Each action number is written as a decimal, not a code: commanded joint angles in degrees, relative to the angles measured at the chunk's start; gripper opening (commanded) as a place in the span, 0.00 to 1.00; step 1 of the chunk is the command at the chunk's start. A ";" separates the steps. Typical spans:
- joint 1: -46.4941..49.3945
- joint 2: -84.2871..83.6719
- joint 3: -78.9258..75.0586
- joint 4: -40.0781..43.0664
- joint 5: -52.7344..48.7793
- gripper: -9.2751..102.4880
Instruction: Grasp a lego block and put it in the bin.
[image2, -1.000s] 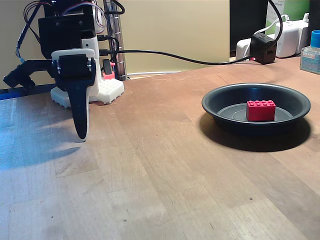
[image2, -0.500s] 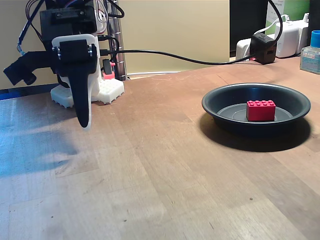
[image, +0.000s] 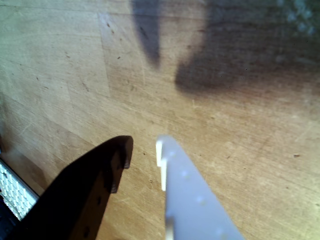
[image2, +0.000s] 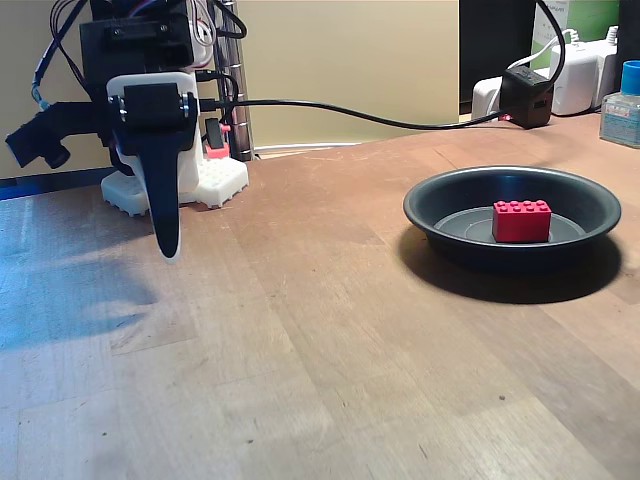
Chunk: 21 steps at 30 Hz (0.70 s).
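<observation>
- We see the lego block (image2: 521, 221) lying inside the bin (image2: 430, 205), so the drop looks done.
- Towards nine o'clock, well apart, our fingers (image: 142, 151) hang slightly apart and empty above the surface (image2: 330, 350).

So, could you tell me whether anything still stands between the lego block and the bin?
Nothing does: in the fixed view the lego block already sits inside the bin. The gripper hangs far to the left above bare wooden table, holding nothing.
</observation>
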 joint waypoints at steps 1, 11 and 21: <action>-0.26 1.85 2.99 0.09 -0.35 0.08; 0.44 1.85 2.99 0.09 0.53 0.08; 0.44 1.85 2.99 -0.26 3.34 0.08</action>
